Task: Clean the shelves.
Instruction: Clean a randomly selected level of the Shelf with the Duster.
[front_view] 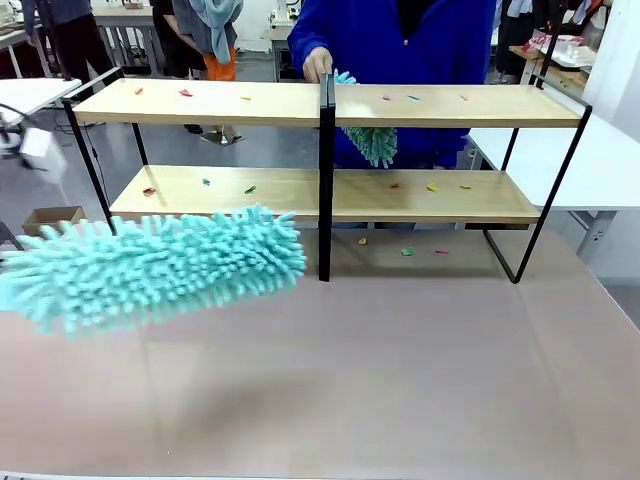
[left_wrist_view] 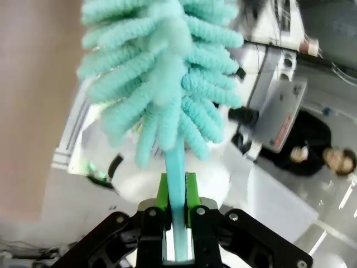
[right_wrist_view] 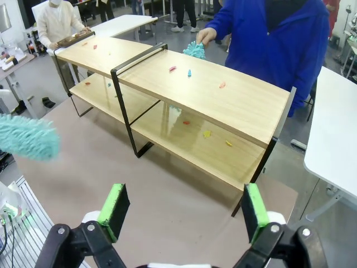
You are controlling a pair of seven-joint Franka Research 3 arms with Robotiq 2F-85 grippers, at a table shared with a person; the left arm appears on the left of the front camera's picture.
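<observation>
The shelves (front_view: 200, 103), two long light-wood boards in a thin black frame, stand across the far half of the table, and the right wrist view looks down on the shelves (right_wrist_view: 240, 106) at an angle. Small coloured scraps (front_view: 185, 93) lie on both boards. A fluffy teal duster (front_view: 160, 262) hovers over the table's left front. In the left wrist view my left gripper (left_wrist_view: 175, 187) is shut on the teal duster's handle (left_wrist_view: 177, 162). My right gripper (right_wrist_view: 184, 209) hangs open above the tabletop, nothing between its pads. A person in blue holds a second teal duster (front_view: 375, 145) at the top board's middle.
A few scraps (front_view: 407, 252) lie on the grey-brown tabletop (front_view: 400, 370) under the rack. A white table (front_view: 590, 160) stands at the right and a cardboard box (front_view: 52, 216) sits on the floor at the left. Other people stand farther back.
</observation>
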